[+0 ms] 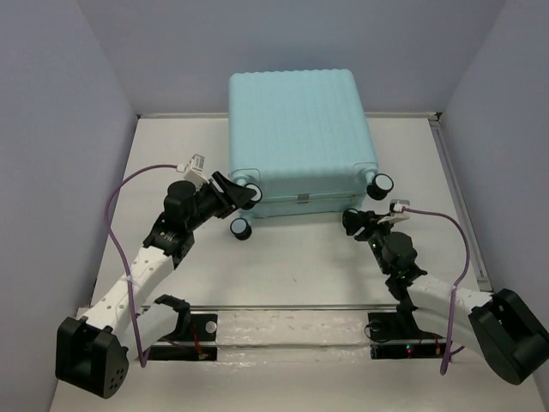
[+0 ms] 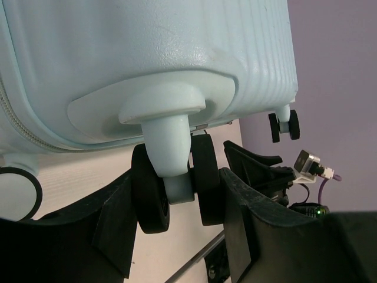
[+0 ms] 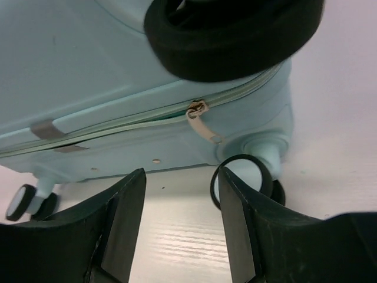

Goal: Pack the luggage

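Left wrist view: the left pincer (image 2: 177, 197) is clamping a spinner wheel (image 2: 150, 194) of the closed suitcase (image 2: 147, 53), which is lying on the table (image 1: 300, 283) straight ahead. The right pincer (image 3: 179, 177) is hanging spread and empty, with the zipper pull (image 3: 200, 121) just ahead and above it and the zipper running crosswise. That arm is sitting nearer.

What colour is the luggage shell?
The luggage shell is pale mint-blue; top external view shows it best.

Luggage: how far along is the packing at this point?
Done: the luggage lies shut on the table. In hand: the left gripper clamps a wheel, seemingly steadying it; the right gripper is open beside the zipper pull, holding nothing. Left: perhaps more zipping; how far it runs is hidden.
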### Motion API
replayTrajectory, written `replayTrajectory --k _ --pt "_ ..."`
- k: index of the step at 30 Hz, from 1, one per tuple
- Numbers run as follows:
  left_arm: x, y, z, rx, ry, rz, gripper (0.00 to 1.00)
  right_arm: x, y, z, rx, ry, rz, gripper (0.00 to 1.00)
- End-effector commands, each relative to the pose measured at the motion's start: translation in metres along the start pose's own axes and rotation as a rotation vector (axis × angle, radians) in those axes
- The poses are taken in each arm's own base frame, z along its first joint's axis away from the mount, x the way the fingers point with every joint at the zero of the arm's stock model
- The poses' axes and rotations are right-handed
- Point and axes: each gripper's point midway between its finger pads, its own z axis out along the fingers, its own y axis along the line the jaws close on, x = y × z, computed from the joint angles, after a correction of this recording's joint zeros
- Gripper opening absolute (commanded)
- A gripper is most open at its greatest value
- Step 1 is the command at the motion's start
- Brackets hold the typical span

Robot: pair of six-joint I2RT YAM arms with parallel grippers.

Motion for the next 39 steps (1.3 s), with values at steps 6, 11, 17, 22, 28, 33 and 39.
replayTrajectory --k 6,11,17,22,28,33,39 --pt "-0.044 -0.096 -0.034 0.363 -0.181 0.2 0.06 -0.016 -0.002 0.038 0.019 0.021 -0.125 0.56" --pt "-0.043 -0.096 -0.034 0.36 -0.173 0.205 0.06 -0.024 0.0 0.052 0.026 0.004 -0.164 0.54" --pt "-0.04 -0.095 -0.035 0.358 -0.165 0.201 0.06 -0.034 -0.006 0.065 0.055 -0.025 -0.209 0.43" --pt "-0.037 -0.093 -0.034 0.362 -0.151 0.192 0.06 -0.038 0.012 0.074 -0.033 -0.067 -0.198 0.35" --pt "-0.035 -0.091 -0.035 0.361 -0.148 0.193 0.06 -0.047 0.013 0.079 -0.026 -0.11 -0.213 0.47" --pt "-0.035 -0.091 -0.035 0.359 -0.148 0.189 0.06 -0.057 0.017 0.083 -0.032 -0.134 -0.252 0.44" --pt "-0.035 -0.091 -0.035 0.359 -0.148 0.188 0.06 -0.072 0.018 0.091 -0.011 -0.175 -0.293 0.16"
